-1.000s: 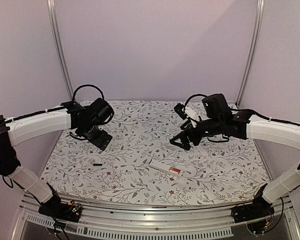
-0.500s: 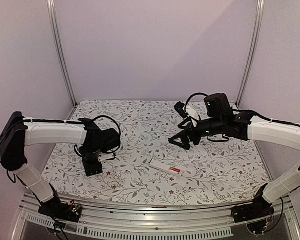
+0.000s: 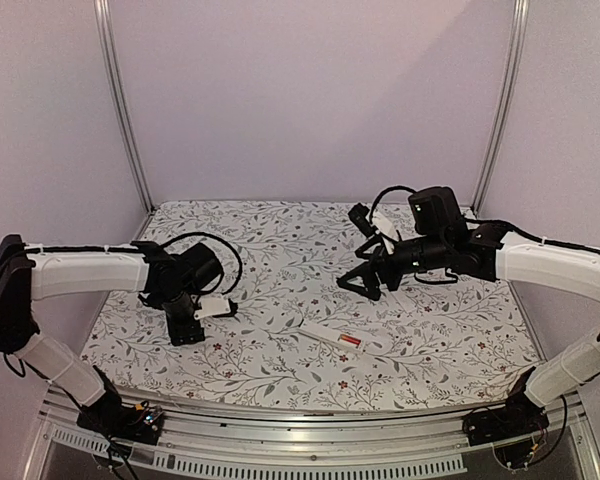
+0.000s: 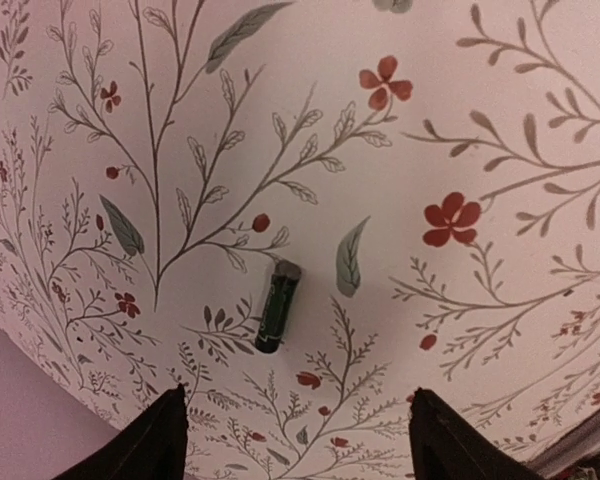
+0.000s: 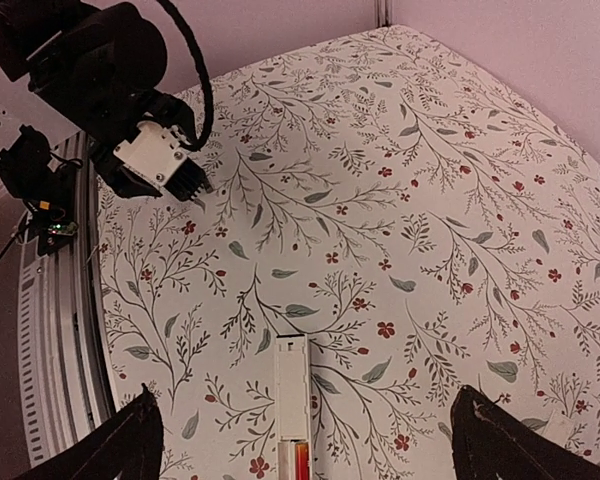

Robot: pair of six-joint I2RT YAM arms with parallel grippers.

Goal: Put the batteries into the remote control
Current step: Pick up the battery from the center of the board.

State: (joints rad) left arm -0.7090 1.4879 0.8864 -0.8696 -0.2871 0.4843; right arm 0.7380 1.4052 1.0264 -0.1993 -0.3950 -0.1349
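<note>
**Soft pink light, faint shadows**

Even, diffuse light tints all three views lavender-pink. The floral tablecloth (image 3: 280, 250) carries only faint shadows. The overhead view is slightly soft; the left wrist view shows the battery (image 4: 277, 306) crisply. Both wrist views bow at the edges, and the metal rail (image 5: 55, 330) sits dim.

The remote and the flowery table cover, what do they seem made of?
Remote: probably hard plastic, smooth white, with straight moulded edges. Table cover: looks like matte printed fabric or vinyl, lying flat without glare; which one cannot be told.
</note>
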